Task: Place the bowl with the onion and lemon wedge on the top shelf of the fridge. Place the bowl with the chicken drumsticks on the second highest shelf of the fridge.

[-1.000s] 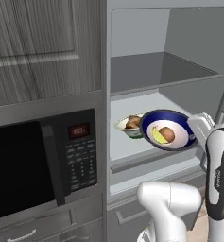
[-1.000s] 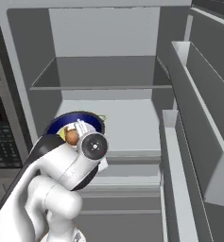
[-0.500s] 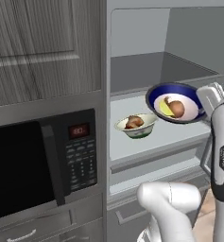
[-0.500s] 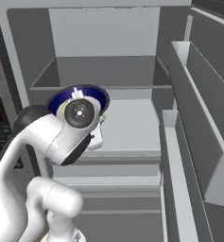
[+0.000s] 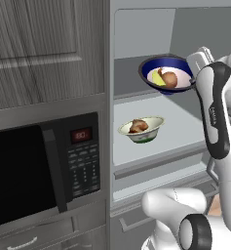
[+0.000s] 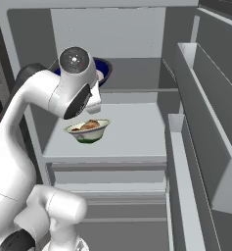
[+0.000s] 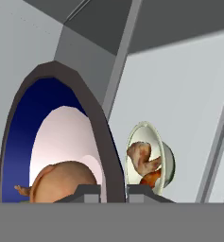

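I've raised the blue bowl [image 5: 166, 74] with onion [image 5: 169, 79] and lemon wedge [image 5: 158, 79], gripper [image 7: 114, 191] clamped on its rim, level with the top shelf [image 5: 131, 77]; drumstick bowl [image 5: 142, 129] sits 1 shelf below.

You now have the dark blue bowl [image 5: 166, 74] well above the cream bowl [image 5: 142, 129], up from just beside it a second ago. It rises step by step and now hangs at the fridge's upper shelf [image 5: 136, 93] level. The onion [image 5: 169, 79] and lemon wedge [image 5: 158, 78] ride up with it.
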### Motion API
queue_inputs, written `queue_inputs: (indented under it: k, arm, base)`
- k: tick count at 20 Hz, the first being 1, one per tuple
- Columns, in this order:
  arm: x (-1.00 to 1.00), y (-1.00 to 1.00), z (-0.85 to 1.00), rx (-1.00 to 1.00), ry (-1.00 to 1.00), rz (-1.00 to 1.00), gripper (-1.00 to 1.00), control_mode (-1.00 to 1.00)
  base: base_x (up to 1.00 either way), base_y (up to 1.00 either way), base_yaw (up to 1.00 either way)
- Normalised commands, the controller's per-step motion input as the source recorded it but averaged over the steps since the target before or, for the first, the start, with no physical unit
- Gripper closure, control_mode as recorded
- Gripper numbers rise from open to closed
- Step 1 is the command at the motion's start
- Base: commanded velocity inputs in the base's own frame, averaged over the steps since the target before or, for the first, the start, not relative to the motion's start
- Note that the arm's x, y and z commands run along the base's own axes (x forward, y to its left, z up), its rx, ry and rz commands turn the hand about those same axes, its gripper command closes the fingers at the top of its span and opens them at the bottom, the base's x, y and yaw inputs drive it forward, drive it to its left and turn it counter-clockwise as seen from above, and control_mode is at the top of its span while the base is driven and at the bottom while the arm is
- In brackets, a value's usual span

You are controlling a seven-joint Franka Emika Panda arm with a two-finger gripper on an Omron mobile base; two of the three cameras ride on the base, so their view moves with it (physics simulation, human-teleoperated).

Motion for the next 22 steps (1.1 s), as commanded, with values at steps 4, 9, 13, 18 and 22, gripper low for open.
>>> queue_inputs:
  k: [4,9,13,18,22]
  arm:
    - [1.00,0.04,0.01,0.06,-0.08,0.00,1.00,-1.00]
    - [1.00,0.07,-0.06,0.06,-0.04,0.00,1.00,-1.00]
    - [1.00,0.29,0.00,0.01,-0.06,0.00,1.00,-1.00]
    - [1.00,0.40,-0.07,0.00,-0.02,0.00,1.00,-1.00]
    - [0.66,0.28,-0.23,-0.11,0.00,0.00,1.00,-1.00]
  base:
    - [0.00,0.00,0.00]
    - [0.00,0.00,0.00]
    - [0.00,0.00,0.00]
    - [0.00,0.00,0.00]
    - [0.00,0.00,0.00]
